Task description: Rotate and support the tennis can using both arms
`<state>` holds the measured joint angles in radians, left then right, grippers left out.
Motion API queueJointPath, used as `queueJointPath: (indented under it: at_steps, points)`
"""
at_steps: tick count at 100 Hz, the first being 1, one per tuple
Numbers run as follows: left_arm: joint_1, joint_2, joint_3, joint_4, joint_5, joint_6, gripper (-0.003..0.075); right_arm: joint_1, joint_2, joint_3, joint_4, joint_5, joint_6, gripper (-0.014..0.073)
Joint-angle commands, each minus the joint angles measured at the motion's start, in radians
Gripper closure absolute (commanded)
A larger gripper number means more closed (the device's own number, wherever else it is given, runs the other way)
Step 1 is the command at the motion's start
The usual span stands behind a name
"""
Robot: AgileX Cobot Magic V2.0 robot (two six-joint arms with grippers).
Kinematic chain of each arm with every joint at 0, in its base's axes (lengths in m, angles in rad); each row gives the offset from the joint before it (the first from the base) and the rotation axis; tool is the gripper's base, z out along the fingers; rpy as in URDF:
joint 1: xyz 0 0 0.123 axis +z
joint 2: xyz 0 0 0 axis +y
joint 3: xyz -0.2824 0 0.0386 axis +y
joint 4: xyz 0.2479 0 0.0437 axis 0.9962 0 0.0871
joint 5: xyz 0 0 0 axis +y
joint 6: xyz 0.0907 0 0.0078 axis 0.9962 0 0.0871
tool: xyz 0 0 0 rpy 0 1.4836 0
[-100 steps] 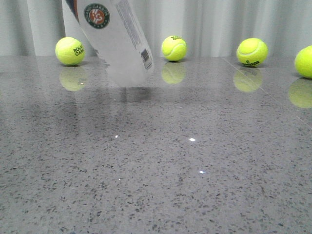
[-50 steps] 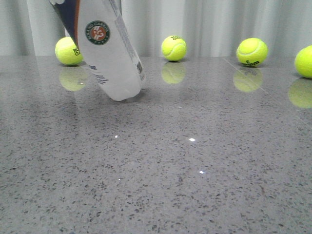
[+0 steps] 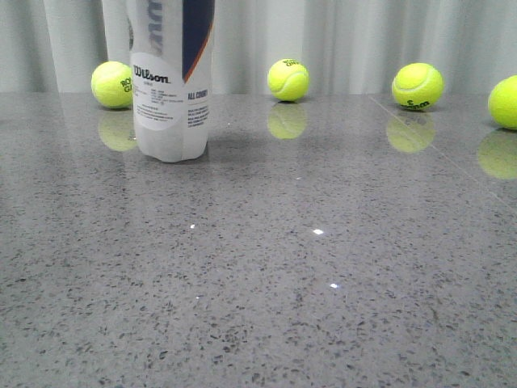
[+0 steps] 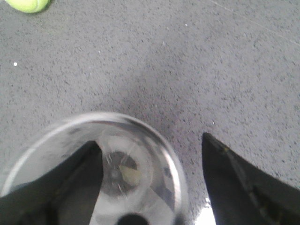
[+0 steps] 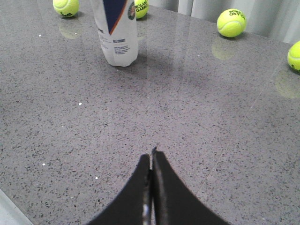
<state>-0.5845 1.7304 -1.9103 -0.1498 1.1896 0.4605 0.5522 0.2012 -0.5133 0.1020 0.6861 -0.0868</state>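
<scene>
The tennis can (image 3: 171, 81) stands upright on the grey table (image 3: 266, 267) at the back left, its Wilson label facing the front camera; its top is cut off by the frame edge. In the left wrist view I look down into its silver-rimmed open end (image 4: 93, 168). My left gripper (image 4: 150, 139) is open above it: one finger overlaps the rim, the other stands apart beside it. My right gripper (image 5: 152, 152) is shut and empty, well above the table, well short of the can (image 5: 116, 33). Neither gripper shows in the front view.
Several yellow-green tennis balls lie along the table's back edge before a white curtain: one (image 3: 115, 84) just behind the can, others (image 3: 288, 79) (image 3: 417, 86) to the right, one (image 3: 505, 101) at the far right edge.
The can went from tilted and lifted to standing upright on the table. It turned, so the Wilson text now faces front instead of the round emblem.
</scene>
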Motion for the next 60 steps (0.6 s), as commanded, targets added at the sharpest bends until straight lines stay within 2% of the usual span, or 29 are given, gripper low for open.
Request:
queueJointPath:
  at_steps: [1,44,51,60]
  points:
    - [-0.009,-0.017,-0.071,-0.022,-0.029,-0.013,0.0279,-0.005,0.012,-0.025,-0.002,-0.068,-0.006,0.0654]
    - [-0.009,0.000,-0.112,0.008,-0.022,-0.012,0.0286,-0.005,0.012,-0.025,-0.002,-0.068,-0.006,0.0654]
    - [-0.009,-0.008,-0.128,0.013,-0.029,-0.012,0.0336,-0.005,0.012,-0.025,-0.002,-0.068,-0.006,0.0654]
    - [-0.009,-0.039,-0.133,0.025,-0.083,-0.012,0.0451,-0.005,0.012,-0.025,-0.002,-0.068,-0.006,0.0654]
